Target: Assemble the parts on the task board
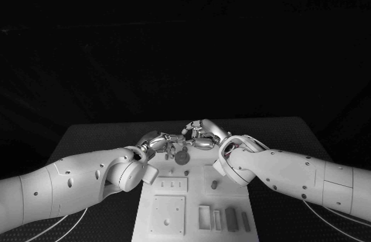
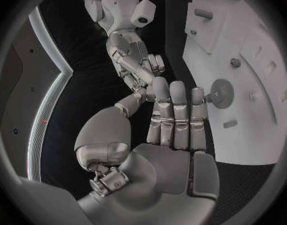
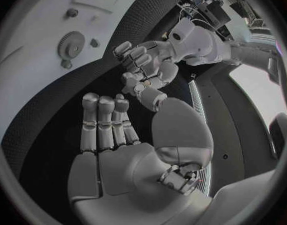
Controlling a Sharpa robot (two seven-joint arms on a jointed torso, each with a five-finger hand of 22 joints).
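1. The task board (image 1: 193, 199) lies flat on the black table (image 1: 93, 137), reaching away from the robot; both hands hover over its far end, close together, fingertips nearly meeting.
2. A gear (image 2: 222, 91) sits on the board just beyond the left hand's fingertips (image 2: 178, 92); in the head view it lies just below the two hands (image 1: 182, 157). It looks small, rigid and light, probably hard plastic or metal. Its toothed rim should give grip, so I would pinch it across the rim from above; lying flat, it leaves little edge to get under.
3. The left hand (image 2: 175, 135) holds a small thing between thumb and index fingertip, fingers straight and pressed side by side.
4. The right hand (image 3: 109, 135) is empty, fingers extended side by side and slightly bent at the tips, thumb out to the side.
5. Around the gear stand short pegs (image 2: 235, 62) and a small block (image 2: 230, 124); these crowd the fingers' approach.
6. Nearer the robot the board carries slotted plates (image 1: 171, 184) and upright bars (image 1: 230, 219), well clear of the fingers.
7. The main obstruction is the hands themselves: so near, either reaching in could knock the other.
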